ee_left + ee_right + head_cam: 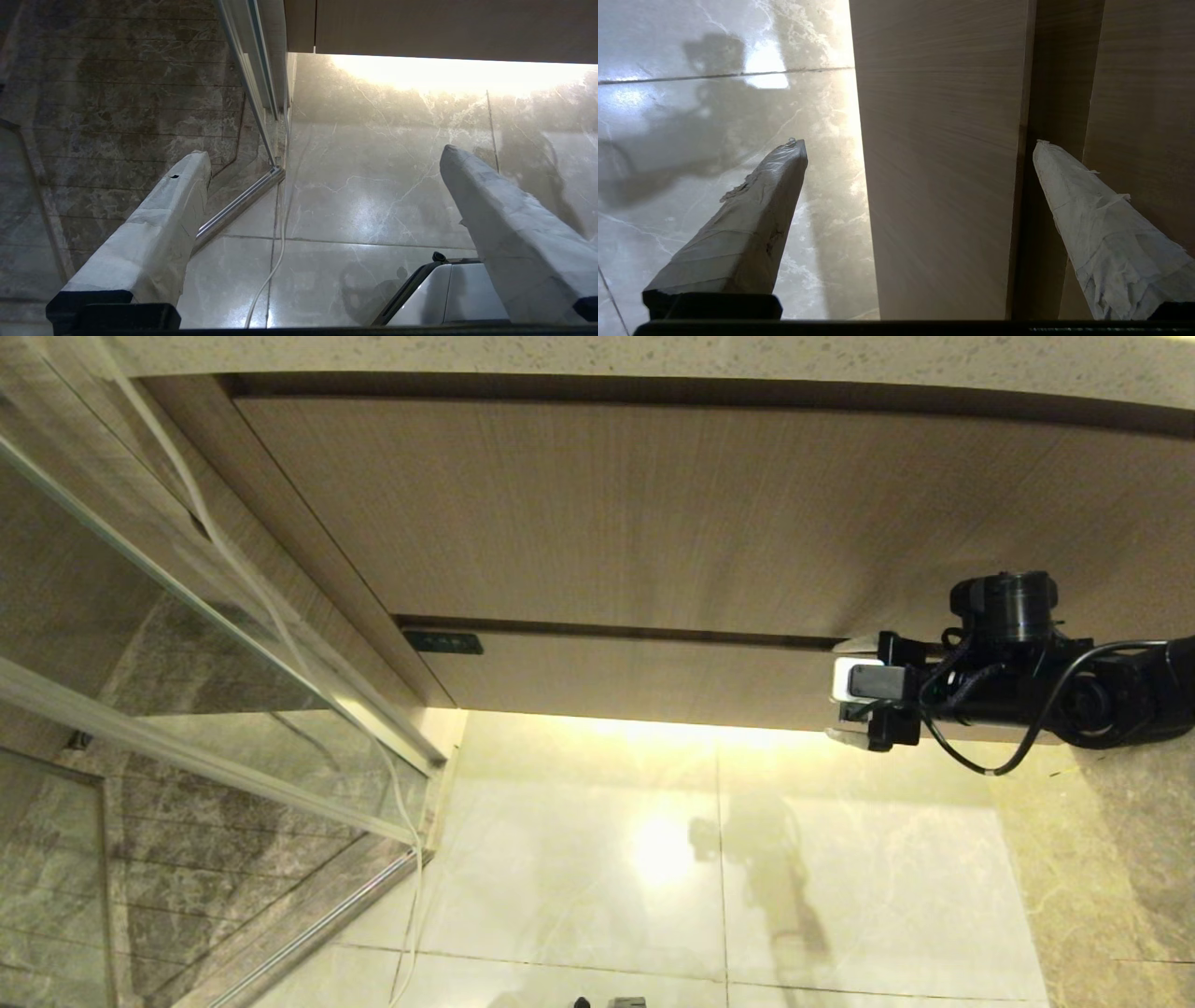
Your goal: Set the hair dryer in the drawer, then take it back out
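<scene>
Both grippers open (empty); right gripper [845, 693] straddles closed drawer [644, 677] front.

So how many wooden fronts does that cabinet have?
2 show: the tall panel up under the counter, and the narrow drawer below it, shut, just above the floor. More could sit beyond the picture's right edge.

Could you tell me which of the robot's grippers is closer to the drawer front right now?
The right. The right gripper is open, its fingers straddling the drawer front. The left gripper hangs open over the floor tiles, away from it.
</scene>
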Tool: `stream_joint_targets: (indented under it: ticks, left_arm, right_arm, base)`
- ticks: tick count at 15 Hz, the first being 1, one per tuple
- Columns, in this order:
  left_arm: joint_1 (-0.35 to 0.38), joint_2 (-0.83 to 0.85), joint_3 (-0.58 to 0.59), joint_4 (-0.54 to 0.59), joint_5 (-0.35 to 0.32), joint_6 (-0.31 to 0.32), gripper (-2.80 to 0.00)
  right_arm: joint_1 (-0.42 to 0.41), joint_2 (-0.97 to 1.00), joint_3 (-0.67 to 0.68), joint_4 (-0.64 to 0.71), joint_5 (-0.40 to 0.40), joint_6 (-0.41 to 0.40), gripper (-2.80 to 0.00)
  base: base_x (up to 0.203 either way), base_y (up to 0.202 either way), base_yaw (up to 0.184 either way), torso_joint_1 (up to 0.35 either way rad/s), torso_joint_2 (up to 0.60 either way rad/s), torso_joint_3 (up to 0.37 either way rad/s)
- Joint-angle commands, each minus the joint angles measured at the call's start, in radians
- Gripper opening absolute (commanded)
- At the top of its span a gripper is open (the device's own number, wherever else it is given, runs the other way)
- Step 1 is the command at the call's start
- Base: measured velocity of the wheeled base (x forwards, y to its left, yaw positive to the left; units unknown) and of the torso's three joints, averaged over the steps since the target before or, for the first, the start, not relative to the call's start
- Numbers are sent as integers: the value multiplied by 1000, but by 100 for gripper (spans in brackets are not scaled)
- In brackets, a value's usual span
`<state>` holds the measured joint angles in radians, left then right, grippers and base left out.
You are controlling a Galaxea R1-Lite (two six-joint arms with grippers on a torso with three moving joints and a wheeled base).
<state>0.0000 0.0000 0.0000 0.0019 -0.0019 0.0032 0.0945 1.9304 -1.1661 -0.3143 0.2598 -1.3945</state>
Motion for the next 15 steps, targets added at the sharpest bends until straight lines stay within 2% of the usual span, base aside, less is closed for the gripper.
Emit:
stream_joint_targets:
  ticks: [1,15]
  left_arm:
    - [0,0,0,0,0,0,0]
    - [0,2,0,1,0,0,0]
  right_arm:
    - [5,10,-2,-16,-7,-9,0]
    - [10,89,-30,-138,-36,-1,0]
  base:
    - [0,0,0,0,0,0]
    - [0,0,0,0,0,0]
